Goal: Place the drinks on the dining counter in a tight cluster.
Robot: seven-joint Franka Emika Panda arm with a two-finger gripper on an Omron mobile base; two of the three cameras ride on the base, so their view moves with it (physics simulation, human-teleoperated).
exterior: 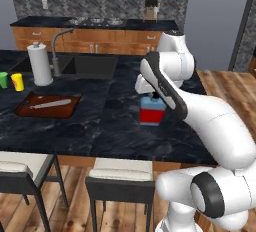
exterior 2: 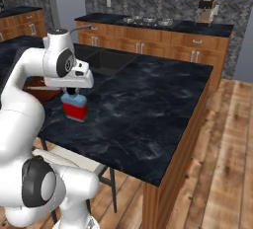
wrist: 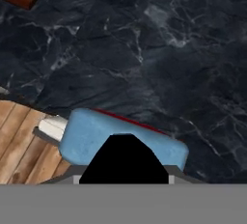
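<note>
Where hand [exterior 2: 72, 91] hangs, blue-and-red bottle [exterior 2: 75, 107] directly beneath

No text, brand, number or sign can be read anywhere. The squat blue-and-red bottle [exterior: 152, 111] held above the black marble desk [exterior: 100, 121] has plain coloured bands with no lettering that can be made out. The paper towel roll [exterior: 40, 64], the green cup [exterior: 4, 80] and the yellow cup [exterior: 18, 82] are blank, and the coffee machine [exterior 2: 207, 11] on the back counter is too small to show any marking.
</note>
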